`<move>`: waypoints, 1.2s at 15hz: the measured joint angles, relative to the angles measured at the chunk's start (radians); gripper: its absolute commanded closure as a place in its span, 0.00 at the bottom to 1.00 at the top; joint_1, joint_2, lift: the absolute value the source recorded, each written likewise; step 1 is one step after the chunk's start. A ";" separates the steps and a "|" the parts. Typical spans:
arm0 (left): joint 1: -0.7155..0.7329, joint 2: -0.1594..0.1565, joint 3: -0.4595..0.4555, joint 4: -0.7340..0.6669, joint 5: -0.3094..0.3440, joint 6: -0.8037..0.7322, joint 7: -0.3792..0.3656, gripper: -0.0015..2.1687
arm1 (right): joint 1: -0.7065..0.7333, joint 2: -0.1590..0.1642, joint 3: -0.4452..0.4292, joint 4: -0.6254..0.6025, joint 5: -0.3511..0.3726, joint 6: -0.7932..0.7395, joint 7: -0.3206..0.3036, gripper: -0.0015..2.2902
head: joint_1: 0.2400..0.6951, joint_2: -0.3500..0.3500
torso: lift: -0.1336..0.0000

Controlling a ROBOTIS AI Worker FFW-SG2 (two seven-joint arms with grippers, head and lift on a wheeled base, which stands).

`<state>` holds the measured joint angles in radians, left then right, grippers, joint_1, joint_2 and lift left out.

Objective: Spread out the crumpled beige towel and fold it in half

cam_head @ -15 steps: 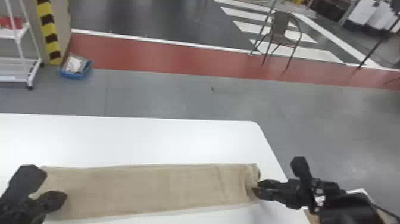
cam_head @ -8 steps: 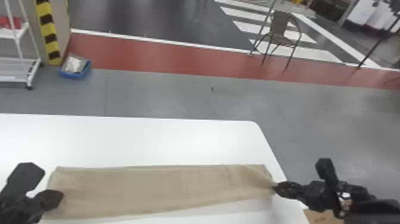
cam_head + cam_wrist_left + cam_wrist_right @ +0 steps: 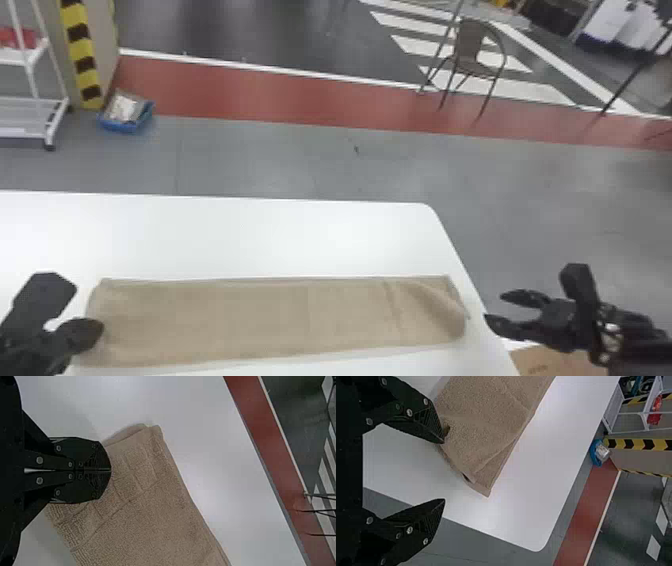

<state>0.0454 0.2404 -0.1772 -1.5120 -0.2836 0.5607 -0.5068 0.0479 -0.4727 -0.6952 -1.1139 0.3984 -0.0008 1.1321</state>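
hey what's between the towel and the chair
In the head view, between towel and chair: bare white tabletop, then grey floor, then part of the red strip.

No words or numbers can be read. Small dark marks (image 3: 538,370) on the brown cardboard (image 3: 570,356), toward four o'clock in the head view, are too blurred; yellow-and-black warning stripes (image 3: 86,48) mark the post (image 3: 104,45) toward ten o'clock.

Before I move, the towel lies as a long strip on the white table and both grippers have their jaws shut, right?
Not quite: the right gripper has its jaws open, plainly apart in the right wrist view. The towel does lie as a long strip on the white table, and the left gripper has its jaws shut.
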 measured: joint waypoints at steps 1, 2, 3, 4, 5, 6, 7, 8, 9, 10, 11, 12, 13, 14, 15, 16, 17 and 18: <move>-0.004 0.000 -0.001 0.006 -0.004 0.000 0.005 0.69 | -0.001 -0.001 -0.003 0.000 -0.002 0.002 -0.003 0.14 | 1.00 0.00 | 1.00; -0.010 0.001 -0.001 0.012 -0.006 0.000 0.009 0.69 | -0.002 -0.001 -0.004 0.001 -0.002 0.006 -0.003 0.34 | 1.00 0.00 | 1.00; -0.013 0.001 0.000 0.015 -0.007 0.000 0.013 0.69 | -0.002 -0.001 -0.003 0.003 -0.003 0.009 -0.002 0.54 | 1.00 0.00 | 1.00; -0.014 0.002 0.003 0.012 -0.006 -0.001 0.014 0.69 | -0.002 -0.002 -0.001 0.006 -0.002 0.018 0.003 0.65 | 1.00 0.00 | 1.00; -0.007 0.004 0.006 -0.010 0.003 -0.002 0.010 0.69 | -0.002 -0.003 0.005 0.009 0.004 0.030 0.009 0.70 | 1.00 0.00 | 1.00; 0.010 0.005 0.012 -0.043 0.015 -0.002 0.005 0.69 | -0.002 -0.005 0.015 0.017 0.010 0.036 0.008 0.70 | 1.00 0.00 | 1.00; 0.038 0.006 0.018 -0.092 0.026 -0.003 0.004 0.69 | -0.002 -0.005 0.034 0.028 0.014 0.036 -0.003 0.70 | 1.00 0.00 | 1.00; 0.061 0.006 0.020 -0.128 0.032 -0.004 0.012 0.69 | -0.002 -0.004 0.054 0.035 0.018 0.033 -0.016 0.70 | 1.00 0.00 | 1.00; 0.081 0.005 0.020 -0.160 0.036 -0.007 0.022 0.69 | -0.002 0.002 0.081 0.041 0.021 0.031 -0.034 0.70 | 1.00 0.00 | 1.00; 0.094 0.007 0.018 -0.182 0.044 -0.009 0.018 0.69 | -0.002 0.011 0.106 0.045 0.023 0.032 -0.055 0.70 | 1.00 0.00 | 1.00; 0.101 0.009 0.016 -0.194 0.055 -0.009 0.000 0.69 | -0.006 0.020 0.125 0.049 0.027 0.033 -0.071 0.70 | 1.00 0.00 | 1.00; 0.102 0.010 0.010 -0.194 0.059 -0.005 -0.009 0.69 | -0.012 0.027 0.137 0.055 0.029 0.033 -0.082 0.70 | 1.00 0.00 | 1.00; 0.089 0.007 -0.005 -0.174 0.053 0.011 -0.009 0.69 | -0.022 0.033 0.147 0.064 0.030 0.031 -0.092 0.70 | 1.00 0.00 | 1.00; 0.066 0.004 -0.025 -0.139 0.042 0.028 0.005 0.69 | -0.035 0.040 0.152 0.070 0.029 0.030 -0.095 0.70 | 1.00 0.00 | 1.00; 0.045 0.003 -0.038 -0.106 0.035 0.037 0.018 0.69 | -0.046 0.048 0.156 0.072 0.029 0.032 -0.096 0.70 | 1.00 0.00 | 1.00; 0.029 0.003 -0.045 -0.075 0.029 0.042 0.028 0.69 | -0.059 0.058 0.163 0.073 0.029 0.036 -0.099 0.70 | 1.00 0.00 | 1.00; 0.020 0.004 -0.046 -0.057 0.021 0.044 0.037 0.69 | -0.069 0.067 0.169 0.072 0.029 0.038 -0.102 0.70 | 1.00 0.00 | 1.00; 0.017 0.006 -0.046 -0.049 0.015 0.046 0.046 0.69 | -0.077 0.072 0.170 0.070 0.029 0.041 -0.103 0.70 | 1.00 0.00 | 1.00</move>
<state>0.0627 0.2465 -0.2236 -1.5611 -0.2684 0.6071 -0.4607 -0.0288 -0.4012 -0.5249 -1.0441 0.4277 0.0398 1.0294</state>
